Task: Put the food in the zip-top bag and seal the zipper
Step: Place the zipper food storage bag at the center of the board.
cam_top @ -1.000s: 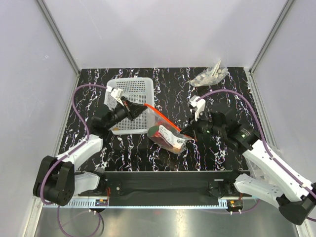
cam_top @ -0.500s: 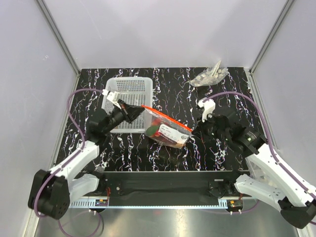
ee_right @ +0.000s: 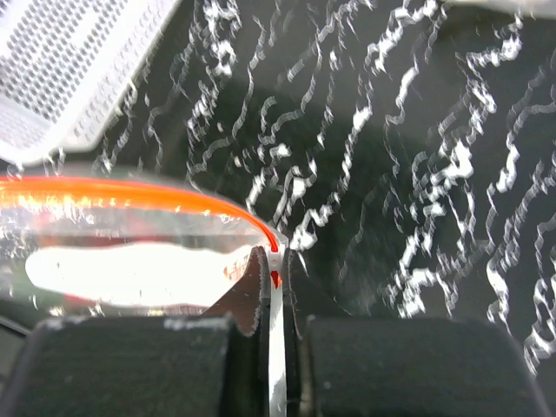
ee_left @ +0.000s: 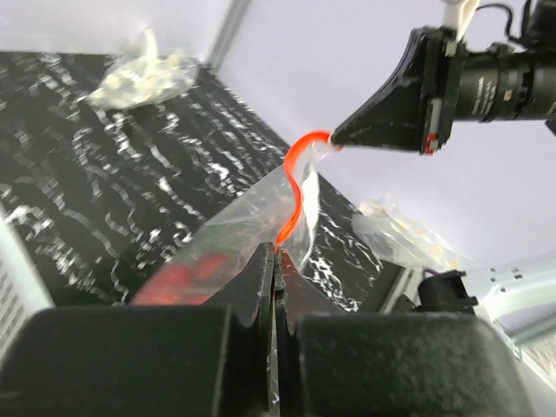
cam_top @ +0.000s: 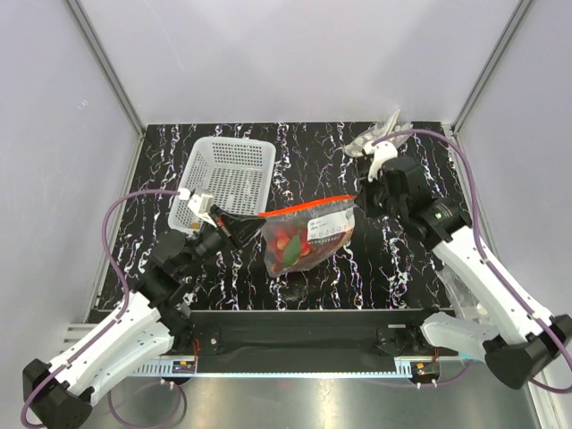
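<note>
Two grippers, one bag, and I'm holding both ends. My left gripper (cam_top: 254, 218) is clamped tight on the 9 o'clock end of the narrow orange-red plastic zipper (cam_top: 308, 207). My right gripper (cam_top: 359, 197) is pinched just as tight on the 3 o'clock end. Both wrist views show the fingers pressed together with the strip's corner between them.

The one clear, thin plastic zip-top bag (cam_top: 323, 229) hangs stretched between them over the middle of the black, white-veined table (cam_top: 313, 161). From my left wrist the zipper (ee_left: 296, 176) curves up to the tip of the right gripper (ee_left: 335, 137). From my right wrist it runs off towards 9 o'clock (ee_right: 130, 193). I cannot tell whether it is pressed shut along its length.

The small toy food (cam_top: 286, 242) sits inside the bag, sagging at the end near my left gripper: several red round pieces and some green, too bunched to count.

One white plastic lattice basket (cam_top: 234, 146) stands at 11 o'clock. One greyish clear plastic wad (cam_top: 380, 138) lies at 1 o'clock. A second crumpled clear lump (ee_left: 401, 241) shows from my left wrist.
</note>
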Controlling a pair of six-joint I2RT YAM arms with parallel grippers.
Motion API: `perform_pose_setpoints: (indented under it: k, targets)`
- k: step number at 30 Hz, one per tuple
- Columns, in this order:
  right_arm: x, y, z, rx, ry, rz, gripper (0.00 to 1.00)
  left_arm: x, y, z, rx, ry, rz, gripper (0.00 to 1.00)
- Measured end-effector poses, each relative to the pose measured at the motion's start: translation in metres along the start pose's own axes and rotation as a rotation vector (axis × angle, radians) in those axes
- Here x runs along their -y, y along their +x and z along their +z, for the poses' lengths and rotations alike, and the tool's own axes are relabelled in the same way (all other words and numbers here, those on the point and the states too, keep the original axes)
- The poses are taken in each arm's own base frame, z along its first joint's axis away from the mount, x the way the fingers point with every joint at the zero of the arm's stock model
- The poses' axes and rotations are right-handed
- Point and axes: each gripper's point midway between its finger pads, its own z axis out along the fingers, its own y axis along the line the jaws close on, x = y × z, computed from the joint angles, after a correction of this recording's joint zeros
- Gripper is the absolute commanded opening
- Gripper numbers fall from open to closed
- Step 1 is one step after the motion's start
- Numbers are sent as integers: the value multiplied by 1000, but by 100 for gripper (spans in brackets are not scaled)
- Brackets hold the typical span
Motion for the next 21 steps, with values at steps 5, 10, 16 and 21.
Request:
perform_pose_setpoints:
  k: [5, 10, 16, 21]
  targets:
    - [-12, -14, 39, -5, -55, 13, 0, -25, 5, -15, 21, -140, -24, 1]
    - [-39, -30, 100, -38, -158, 20, 7, -60, 6, -25, 46, -327, -36, 4]
    - [-66, -61, 149, 4, -267, 63, 64, -95, -5, -38, 106, -499, -13, 99]
    - [-64, -80, 145, 66, -243, 98, 98, -106, -10, -49, 114, -576, 17, 99]
